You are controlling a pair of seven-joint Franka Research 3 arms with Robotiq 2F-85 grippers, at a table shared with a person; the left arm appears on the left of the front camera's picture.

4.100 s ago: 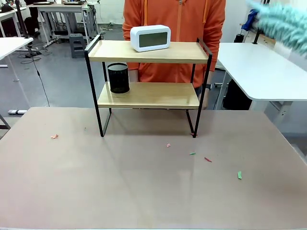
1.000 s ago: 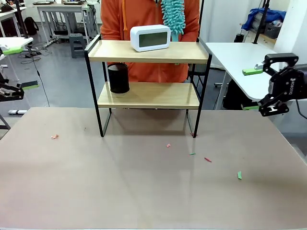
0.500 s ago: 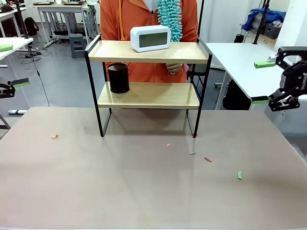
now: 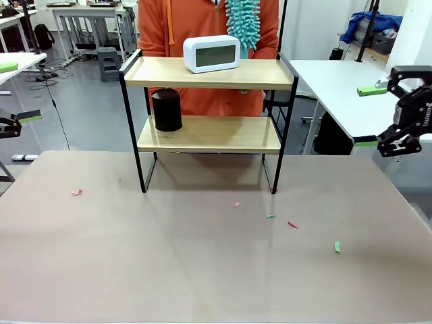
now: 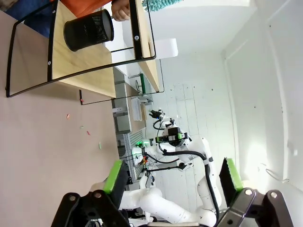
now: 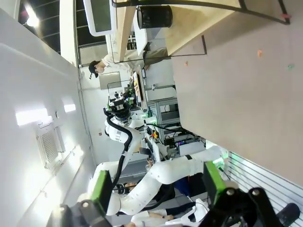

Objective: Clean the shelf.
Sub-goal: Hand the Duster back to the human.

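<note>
Wooden two-tier shelf (image 4: 209, 101), light boards in a thin black metal frame on four slim legs, standing upright at the far middle of the brown table (image 4: 202, 270), near the edge where the person stands

Upper board: one white digital clock (image 4: 211, 53), rounded case, display facing the robot, set a little left of the board's centre

Lower board: one black mesh pen cup (image 4: 167, 110), upright, at the left end; rest of the board bare

Behind the shelf: a person in an orange hooded top (image 4: 175, 23), holding a teal fluffy duster (image 4: 243, 20) upright above the upper board, just right of the clock; whether it touches the board cannot be told

Tabletop in front of the shelf: small paper scraps, scattered; one pink scrap (image 4: 76, 192) at the left, one pink (image 4: 237, 204), one green (image 4: 271, 217) and one red (image 4: 292, 225) below the shelf's right front leg, one green scrap (image 4: 337, 247) farther right; none lie on the shelf

Left gripper (image 4: 15, 123): at the picture's left edge in the front view, off the table, well apart from the shelf; jaws apart, nothing between the green pads (image 5: 113, 176) in its wrist view

Right gripper (image 4: 378, 115): at the right edge, raised beside the table's far right corner, well apart from the shelf; jaws spread wide, nothing between them
</note>
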